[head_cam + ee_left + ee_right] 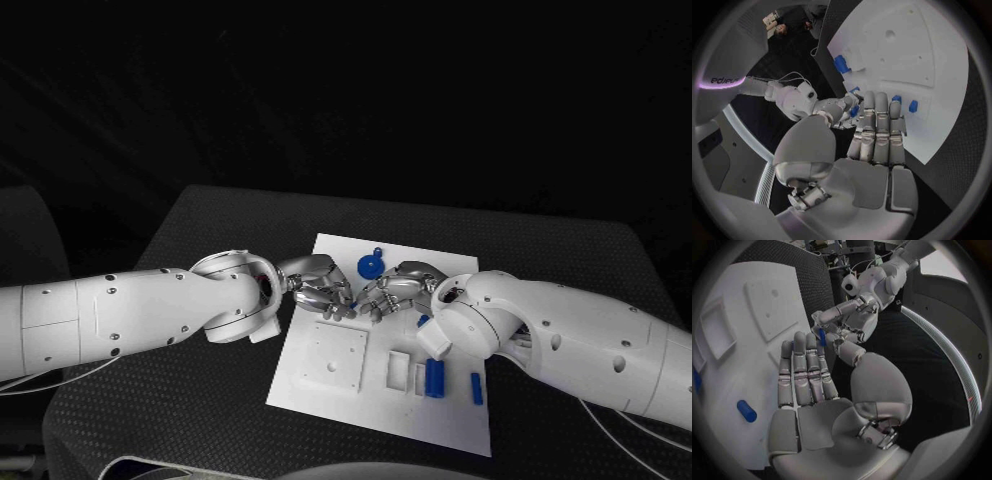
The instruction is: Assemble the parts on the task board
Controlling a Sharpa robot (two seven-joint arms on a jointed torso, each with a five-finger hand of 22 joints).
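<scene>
Both white arms reach in from opposite sides, wrists angled inward, and the left robot hand (317, 285) meets the right robot hand (392, 292) mid-desk, fingertips touching, fingers curled toward each other.

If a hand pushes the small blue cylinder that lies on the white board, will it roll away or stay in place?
The blue cylinder looks round and lies on its side, so it would probably roll if pushed across its length. The task board looks smooth and flat, with little to stop it. It seems small and stiff, likely light.

matt white task board (339, 385), glossy blue plastic parts (434, 378), metallic left hand (320, 288)
</scene>
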